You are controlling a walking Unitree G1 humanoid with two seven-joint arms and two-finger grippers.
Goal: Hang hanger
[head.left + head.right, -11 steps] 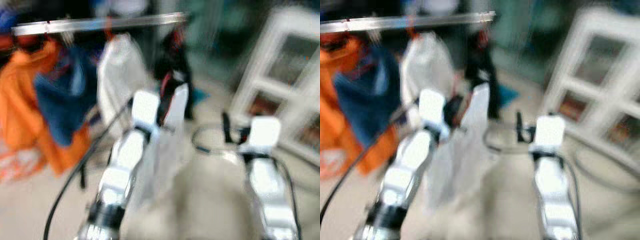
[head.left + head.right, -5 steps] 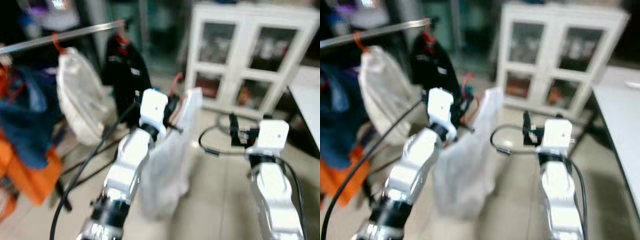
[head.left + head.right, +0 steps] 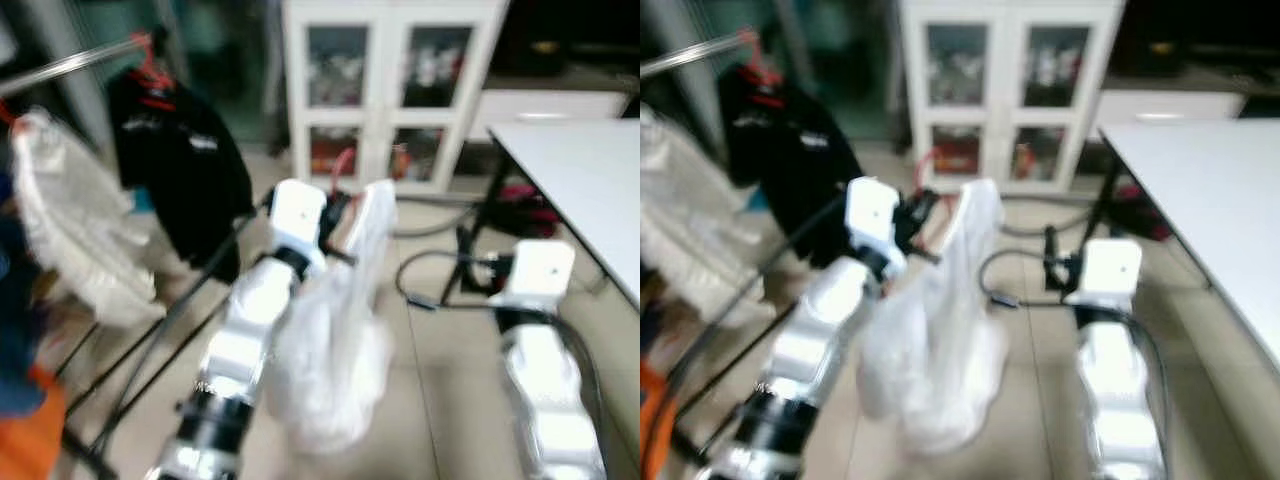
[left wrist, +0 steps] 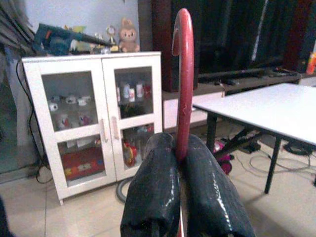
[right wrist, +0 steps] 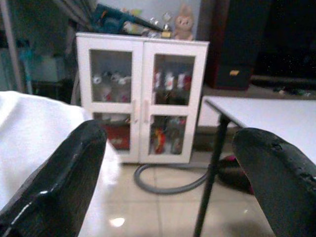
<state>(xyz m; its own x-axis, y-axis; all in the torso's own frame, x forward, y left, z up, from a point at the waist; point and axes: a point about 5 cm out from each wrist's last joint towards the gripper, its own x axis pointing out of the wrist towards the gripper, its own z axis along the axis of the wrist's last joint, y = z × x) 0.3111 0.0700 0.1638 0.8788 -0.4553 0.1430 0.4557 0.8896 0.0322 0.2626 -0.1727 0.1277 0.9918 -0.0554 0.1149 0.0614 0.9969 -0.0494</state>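
Hanger stands upright, its red hook's stem clamped between the left gripper fingers (hook curl topmost). Head views add a white garment hanging below that gripper, near the rail. Right gripper is spread wide, facing a cabinet.

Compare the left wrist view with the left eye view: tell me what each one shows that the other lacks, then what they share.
Left wrist view alone: the toy rabbit atop the cabinet.
Left eye view alone: the clothes rail with a black garment, the white garment hanging below the left arm, and the right pincer.
Both: the left pincer holding the red hanger hook, the white cabinet and the white table.
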